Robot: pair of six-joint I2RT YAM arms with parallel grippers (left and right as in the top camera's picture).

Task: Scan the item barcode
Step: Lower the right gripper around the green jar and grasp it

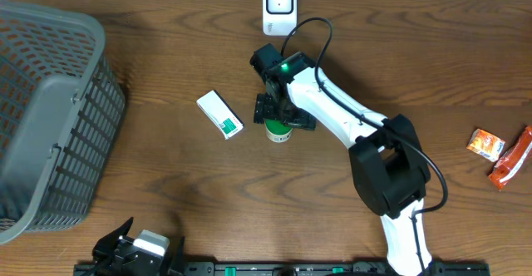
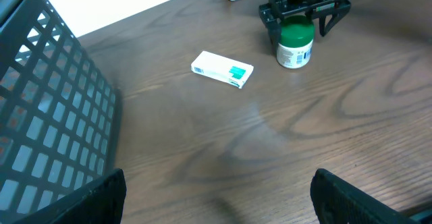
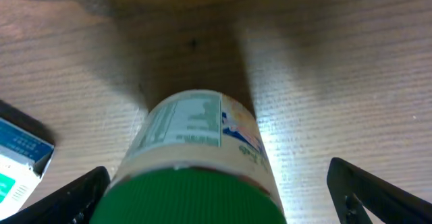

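Observation:
A small white bottle with a green cap [image 1: 278, 131] stands upright on the wooden table below the white barcode scanner [image 1: 279, 6]. My right gripper [image 1: 283, 116] hangs open over the bottle, one finger on each side of the cap and neither touching it. In the right wrist view the bottle [image 3: 196, 150] fills the space between the spread fingers [image 3: 364, 190], its printed label showing on its side. In the left wrist view the bottle [image 2: 295, 43] sits under the right gripper [image 2: 304, 15]. My left gripper [image 2: 216, 200] is open and holds nothing, raised at the table's near-left edge [image 1: 133, 247].
A white and green box [image 1: 219, 114] lies flat just left of the bottle. A grey mesh basket [image 1: 50, 118] fills the left side. Two orange-red snack packets [image 1: 485, 144] [image 1: 511, 160] lie at the far right.

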